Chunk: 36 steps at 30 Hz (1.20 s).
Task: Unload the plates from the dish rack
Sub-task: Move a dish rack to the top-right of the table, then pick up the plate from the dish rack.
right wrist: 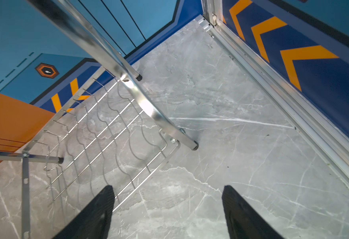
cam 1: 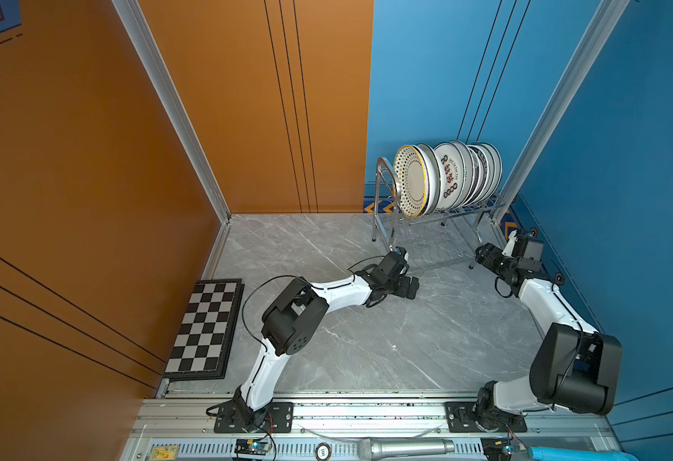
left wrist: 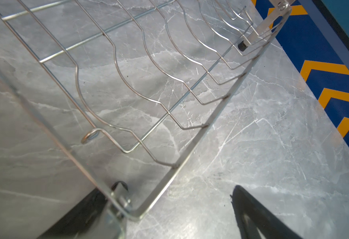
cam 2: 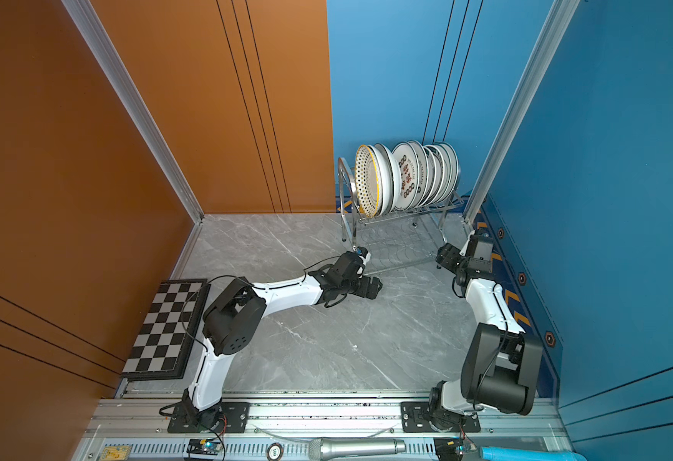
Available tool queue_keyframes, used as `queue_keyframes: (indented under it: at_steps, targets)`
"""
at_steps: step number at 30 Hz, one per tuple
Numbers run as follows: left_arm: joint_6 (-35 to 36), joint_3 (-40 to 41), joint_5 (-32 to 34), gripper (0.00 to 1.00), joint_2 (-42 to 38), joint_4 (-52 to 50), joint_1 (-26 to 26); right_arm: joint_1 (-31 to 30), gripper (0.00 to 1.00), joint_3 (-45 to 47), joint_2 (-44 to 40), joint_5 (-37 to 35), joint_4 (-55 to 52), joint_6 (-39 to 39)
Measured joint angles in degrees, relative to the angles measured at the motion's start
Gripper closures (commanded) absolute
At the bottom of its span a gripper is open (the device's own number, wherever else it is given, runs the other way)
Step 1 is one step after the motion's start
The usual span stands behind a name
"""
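Grey marble table, orange wall meeting blue wall behind, and the dish rack sits in the table's far right corner. All the plates stand on edge on its upper tier, packed close: white, dark-banded rims, red-black characters mid-row. Lower shelf bare. Left gripper, fingers wide, low at the rack's near left foot; right gripper, spread and empty, by the near right foot. Best bet: rise, pinch the dotted end plate by its rim, lift straight up.
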<state>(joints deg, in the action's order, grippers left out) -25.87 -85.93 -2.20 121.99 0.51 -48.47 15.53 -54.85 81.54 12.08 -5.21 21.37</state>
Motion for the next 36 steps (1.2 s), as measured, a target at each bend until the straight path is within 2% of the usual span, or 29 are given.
queue_keyframes:
  at_steps: [15,16,26,30,36]
  targets:
    - [0.2,11.21,2.95,0.02,-8.79,-0.07,0.02,-5.97,0.08,3.26,-11.15,-0.52,-7.43,0.11]
    - [0.2,12.15,3.3,0.02,-9.81,-0.07,0.02,-7.26,0.0,3.26,-11.82,-0.92,-8.7,0.04]
    - [-0.68,23.34,7.28,0.02,-22.43,0.17,-0.33,-20.74,0.0,2.62,-17.73,-7.5,-19.04,-0.28]
    - [-1.68,28.0,9.35,0.02,-28.04,-0.15,-0.74,-26.27,0.0,-0.66,-17.94,-9.18,-25.44,0.44]
    - [-4.04,30.14,16.92,0.02,-34.97,-5.46,-2.08,-37.31,0.0,-4.24,-19.89,-15.08,-31.17,-0.13]
